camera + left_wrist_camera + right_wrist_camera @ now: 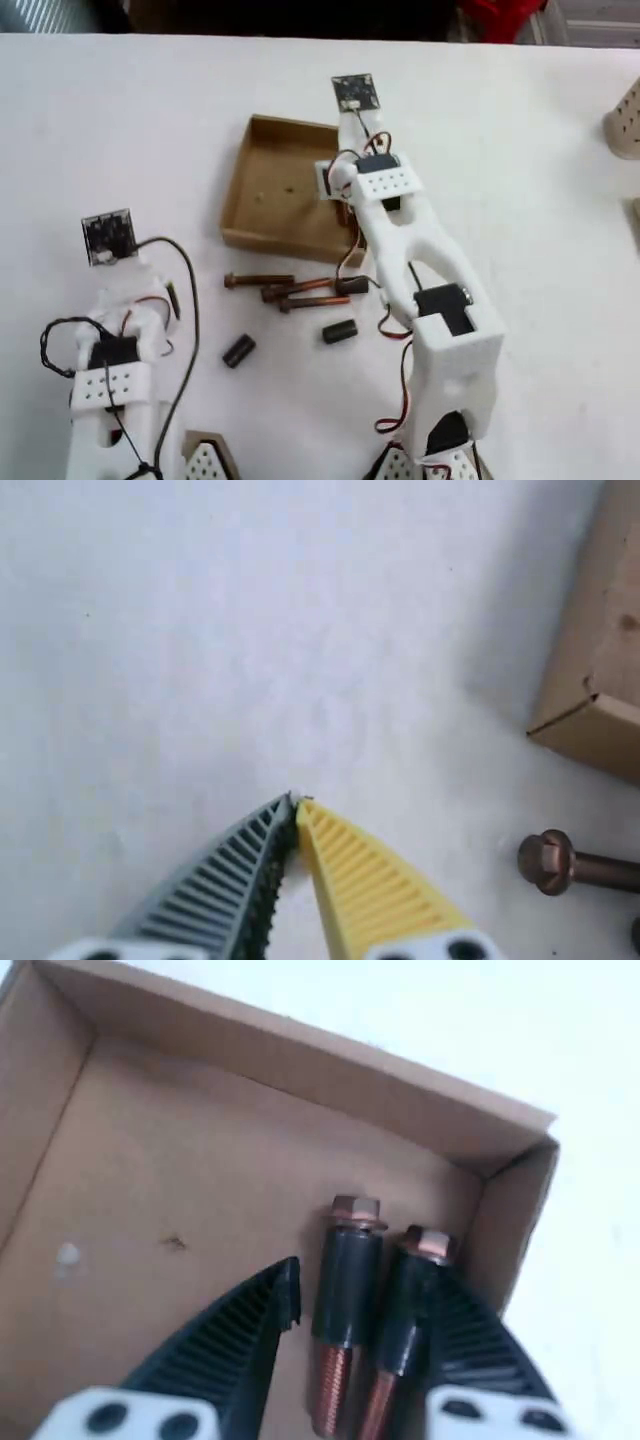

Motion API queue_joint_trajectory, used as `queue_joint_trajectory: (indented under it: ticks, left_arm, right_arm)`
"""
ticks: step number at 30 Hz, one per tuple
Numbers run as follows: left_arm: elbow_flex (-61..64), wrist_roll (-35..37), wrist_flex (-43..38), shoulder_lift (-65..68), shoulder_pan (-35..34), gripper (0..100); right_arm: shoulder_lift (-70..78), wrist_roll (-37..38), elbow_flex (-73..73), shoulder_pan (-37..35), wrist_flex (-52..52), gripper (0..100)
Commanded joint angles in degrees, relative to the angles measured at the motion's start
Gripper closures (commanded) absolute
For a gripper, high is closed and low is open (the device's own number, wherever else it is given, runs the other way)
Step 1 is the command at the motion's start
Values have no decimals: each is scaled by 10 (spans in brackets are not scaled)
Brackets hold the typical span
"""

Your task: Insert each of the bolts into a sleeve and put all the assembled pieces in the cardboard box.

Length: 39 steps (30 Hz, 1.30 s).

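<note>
The cardboard box (280, 190) sits mid-table. My right gripper (365, 1290) hangs open inside it, near a corner of the box (130, 1160). Two assembled pieces lie between its fingers: one copper bolt in a black sleeve (347, 1280) and a second (410, 1300) close against one finger (470, 1345). Three loose copper bolts (290, 291) lie in front of the box. Near them lie two black sleeves (238, 351) (340, 331), with a third dark sleeve (352, 285) at the bolts' ends. My left gripper (297, 800) is shut and empty over bare table, a bolt head (545, 861) off to its side.
The right arm (400, 240) stretches over the box's right side and hides that part. The left arm (115, 370) stands at the near left of the white table (120, 120). A pale perforated object (625, 125) sits at the far right edge.
</note>
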Motion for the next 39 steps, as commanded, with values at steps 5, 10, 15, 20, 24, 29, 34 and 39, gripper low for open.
queue_joint_trajectory:
  ticks: [5,10,15,20,24,29,34,39]
  left_arm:
    - [-4,-6,-17,-6,-4,977]
    - [-4,-6,-18,-6,-4,977]
    - [-4,-6,-18,-6,-4,977]
    - [-4,-6,-18,-6,-4,977]
    - [-4,-6,-18,-6,-4,977]
    - [-4,-6,-17,-6,-4,977]
    - [-4,-6,-17,-6,-4,977]
    - [-4,-6,-17,-6,-4,977]
  right_arm:
    - [-29,4,-29,4,52,800]
    - [-89,4,-26,2,133,800]
    - [-141,3,-25,0,242,801]
    - [-160,9,-25,0,348,801]
    - [-163,95,-25,0,438,801]
    - [-164,259,-18,-22,568,802]
    - [-211,326,87,-24,535,855]
    - [-329,349,227,-24,459,856]
